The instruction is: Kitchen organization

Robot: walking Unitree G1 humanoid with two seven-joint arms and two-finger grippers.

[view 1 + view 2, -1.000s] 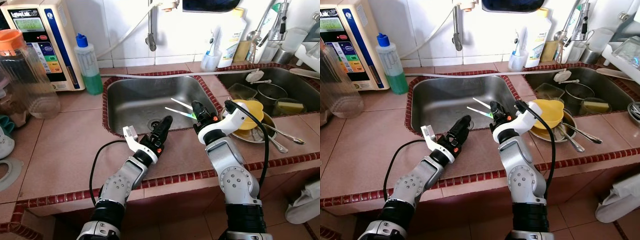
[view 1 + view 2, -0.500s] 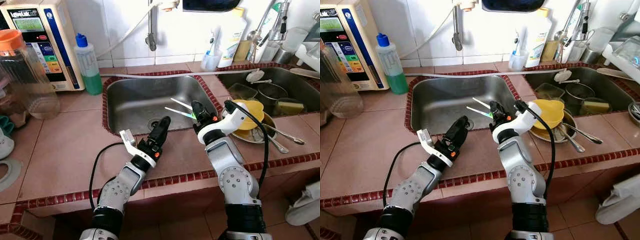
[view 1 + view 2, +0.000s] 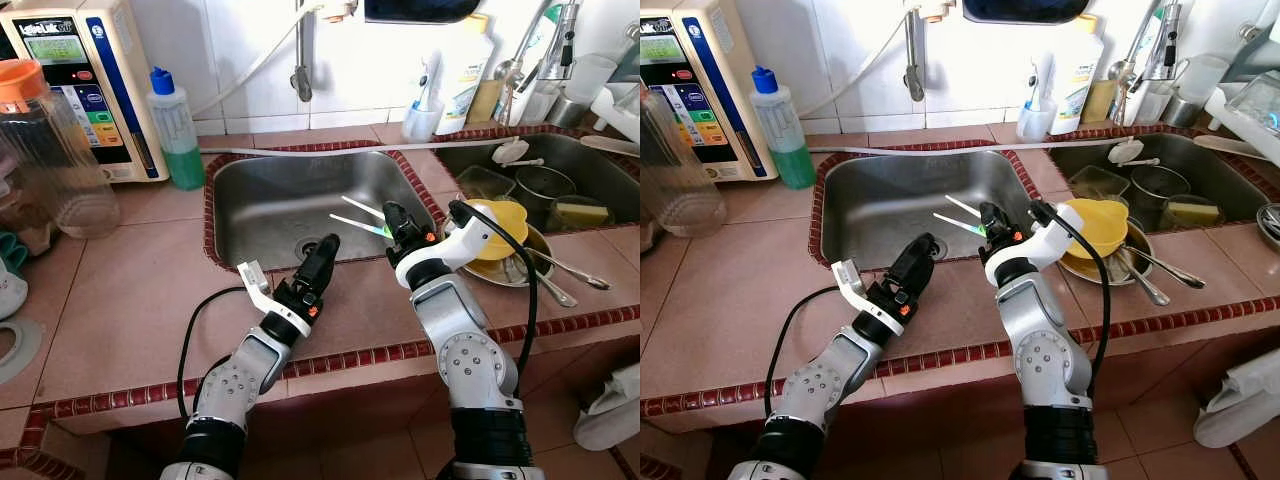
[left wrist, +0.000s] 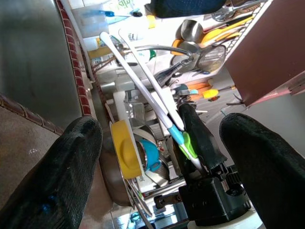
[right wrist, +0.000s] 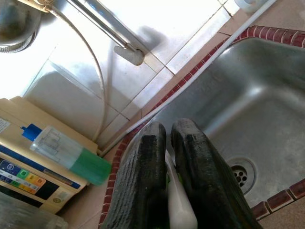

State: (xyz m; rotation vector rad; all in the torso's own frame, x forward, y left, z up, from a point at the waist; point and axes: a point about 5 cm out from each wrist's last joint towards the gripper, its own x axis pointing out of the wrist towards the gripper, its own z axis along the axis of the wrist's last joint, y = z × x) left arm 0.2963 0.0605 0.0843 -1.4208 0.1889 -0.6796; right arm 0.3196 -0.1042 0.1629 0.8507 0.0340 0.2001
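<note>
Across the tiled surface (image 3: 130, 300) before you sits the steel sink (image 3: 290, 205), with a second basin (image 3: 590, 165) of dishes off to your right. At the far left stand a water purifier (image 3: 80, 85), a clear jug with an orange lid (image 3: 45, 150) and a green soap bottle (image 3: 178, 130). A yellow bowl (image 3: 497, 228) rests on a plate just right of your right arm, with spoons (image 3: 565, 268) beside it. Your right gripper (image 3: 395, 222) hovers at the sink's near right corner, its fingers closed tight on two toothbrushes (image 3: 358, 216), whose white handles jut out over the basin. Your left gripper (image 3: 322, 258) lies low over the sink's front rim, near the drain (image 3: 310, 245), fingers spread apart and holding nothing, pointing toward the toothbrushes.
</note>
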